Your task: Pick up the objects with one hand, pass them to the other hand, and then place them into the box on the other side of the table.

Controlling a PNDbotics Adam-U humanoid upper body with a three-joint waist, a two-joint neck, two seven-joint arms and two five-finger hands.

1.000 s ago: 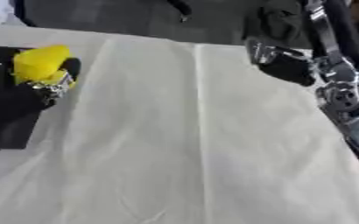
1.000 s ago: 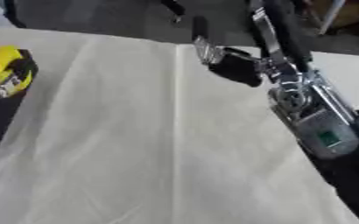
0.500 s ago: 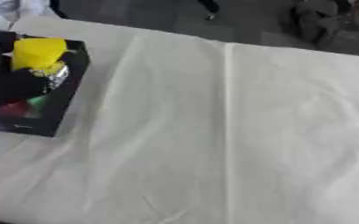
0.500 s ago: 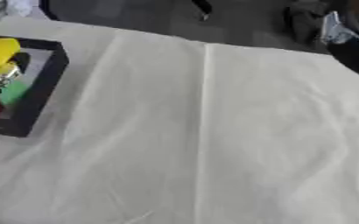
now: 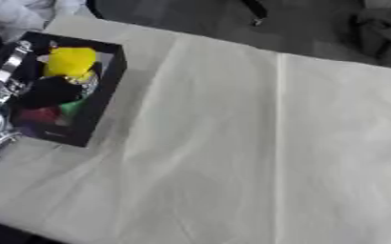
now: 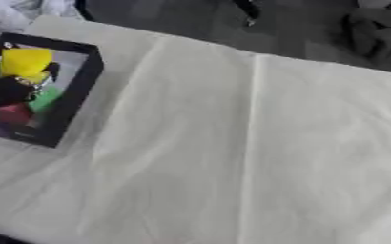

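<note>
Your left hand [image 5: 45,93] is now over the black open-topped box [image 5: 107,81], whereas a second ago it was holding the bright yellow rounded object [image 5: 68,62] above that box's near wall; the yellow object is now above the box, toward its far end, with the dark hand just in front of it; the fingers are lying close against the object, and you cannot tell from these views whether they are curled round it or already letting go. Beneath the hand, inside the same box, a red item [image 6: 11,113] and a green item [image 6: 45,99] are lying near the box's front wall. The whole scene is also sliding across the views compared with the earlier frames, so your head camera is turning toward the box; the box itself is not travelling. Your right hand, which was hanging over the table well to the right of the box a second ago, is no longer showing in either view.

For the task, this is looking like the last stage of one cycle: the handover is behind you and the placing is nearly complete; judging from the cream cloth-covered table [image 5: 257,157], nothing further is waiting to the right of the box within these views.

No brand, label or writing is readable anywhere on the box or its contents.
</note>
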